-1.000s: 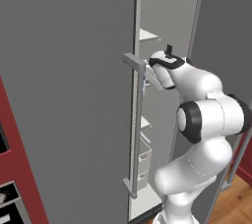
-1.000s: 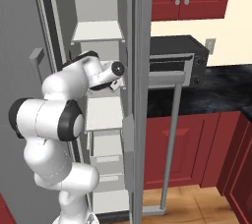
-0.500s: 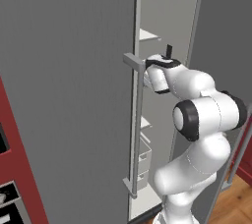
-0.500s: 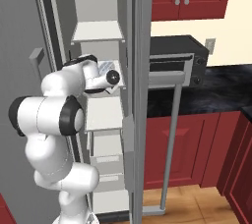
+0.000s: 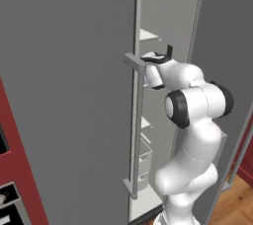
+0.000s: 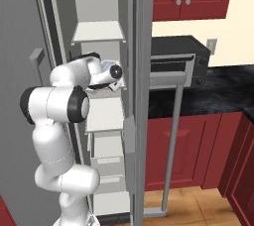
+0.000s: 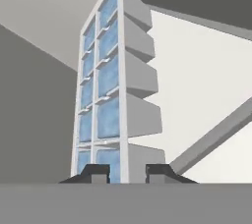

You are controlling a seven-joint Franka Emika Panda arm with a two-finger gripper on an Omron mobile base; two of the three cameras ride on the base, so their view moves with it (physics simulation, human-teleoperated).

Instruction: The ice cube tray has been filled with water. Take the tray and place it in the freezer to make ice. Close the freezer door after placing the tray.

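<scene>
The ice cube tray (image 7: 106, 95), white with pale blue water (image 7: 109, 78) in its cells, stretches away from my gripper (image 7: 127, 173). Its near end sits between the two fingertips, which stand close together on it. The tray lies inside the freezer (image 6: 97, 31), over a white shelf at about mid height. From the right base view my gripper (image 6: 116, 77) reaches in above that shelf, with the tray (image 6: 114, 85) at its tip. The freezer door (image 6: 140, 121) stands wide open, edge-on to the right of the arm.
The fridge's other grey door (image 5: 64, 95), shut, with its bar handle (image 5: 134, 125), borders the opening on the left. White shelves and drawers (image 6: 106, 153) fill the freezer below my hand. A black toaster oven (image 6: 176, 64) sits on the dark counter (image 6: 213, 96) beyond the open door.
My forearm and elbow have swung a little towards the freezer and the wrist has turned. The hand with the tray has stayed at the same shelf.
</scene>
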